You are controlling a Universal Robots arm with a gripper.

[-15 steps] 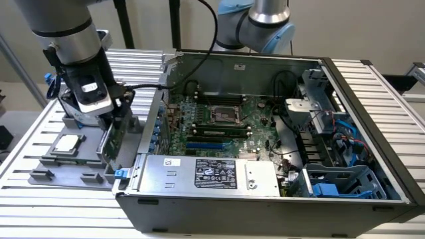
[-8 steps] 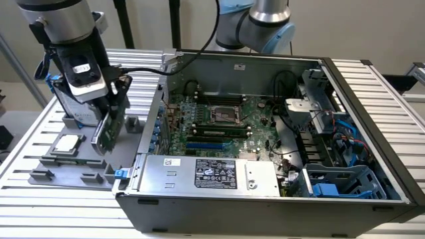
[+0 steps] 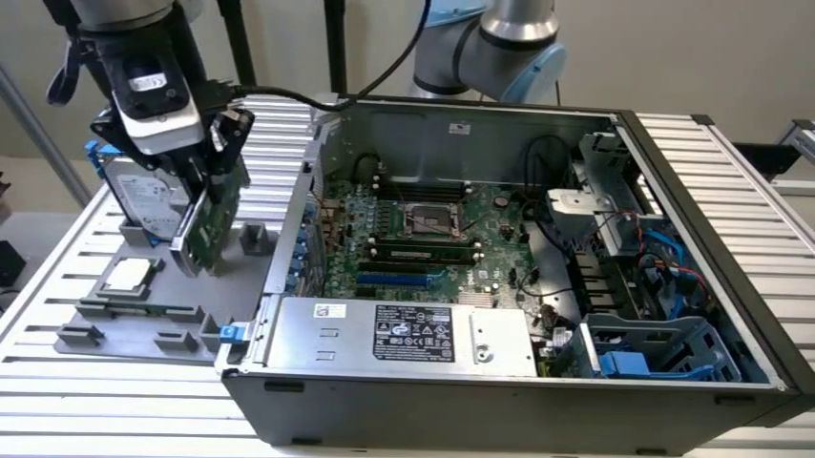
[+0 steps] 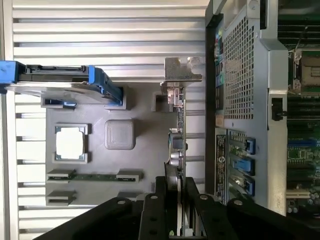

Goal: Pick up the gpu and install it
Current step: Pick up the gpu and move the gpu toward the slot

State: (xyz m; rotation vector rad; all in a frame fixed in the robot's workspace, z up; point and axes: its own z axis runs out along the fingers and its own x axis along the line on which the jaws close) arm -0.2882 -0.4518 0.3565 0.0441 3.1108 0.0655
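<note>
The gpu [image 3: 204,227] stands on edge over the grey holder tray [image 3: 134,329] at the exterior view's left, beside the open computer case [image 3: 713,219]. My gripper [image 3: 212,167] comes down on it from above and is shut on its upper edge. In the wrist view the gpu [image 4: 178,135] shows edge-on, with its silver bracket [image 4: 183,70] at the far end and my gripper [image 4: 178,205] clamped on both faces. I cannot tell whether its lower edge still rests in the tray. The motherboard [image 3: 421,239] lies exposed in the case, with a blue slot [image 3: 401,280] near its front.
On the tray also sit a silver hard drive [image 3: 144,196] with blue rails, a square CPU chip [image 3: 128,275] and a memory stick [image 3: 140,308]. The case wall [image 4: 240,100] rises close beside the card. The power supply [image 3: 407,334] and cables [image 3: 637,258] crowd the case.
</note>
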